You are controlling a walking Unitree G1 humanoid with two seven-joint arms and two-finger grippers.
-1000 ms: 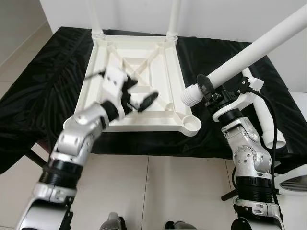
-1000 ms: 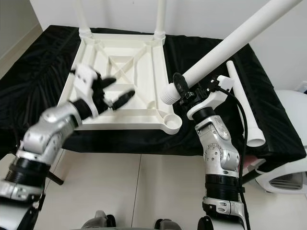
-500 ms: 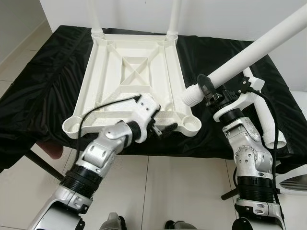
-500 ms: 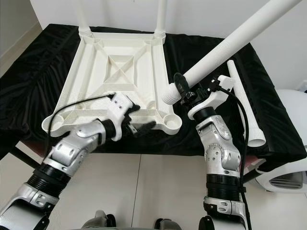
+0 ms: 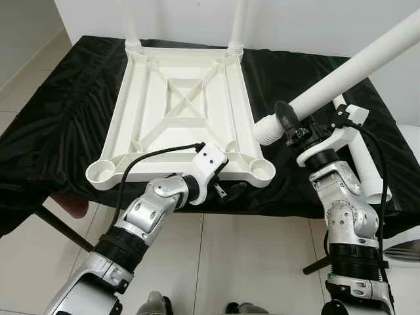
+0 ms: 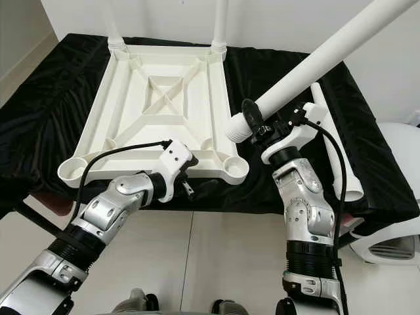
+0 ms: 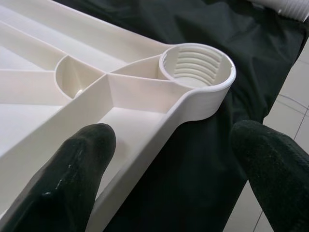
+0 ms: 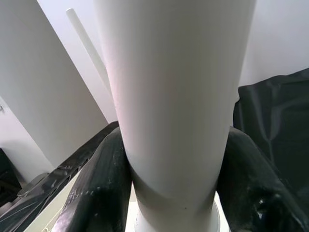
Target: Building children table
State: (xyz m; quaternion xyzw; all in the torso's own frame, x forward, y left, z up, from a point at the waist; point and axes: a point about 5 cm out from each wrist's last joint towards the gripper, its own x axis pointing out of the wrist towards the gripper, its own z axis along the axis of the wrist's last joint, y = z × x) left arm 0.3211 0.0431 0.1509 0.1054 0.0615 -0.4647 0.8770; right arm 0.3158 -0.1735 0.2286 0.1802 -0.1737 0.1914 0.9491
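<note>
White leg (image 5: 341,73) clamped in right tool (image 5: 289,128); left tool (image 5: 226,191) wide at tabletop (image 5: 177,105) edge.

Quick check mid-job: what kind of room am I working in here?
Probably a room in a home: pale tiled floor, plain white wall, and a low surface under a black cloth holding the upturned white tabletop.

bright even light | soft shadows | wrist views' near edges perhaps slightly blurred
</note>
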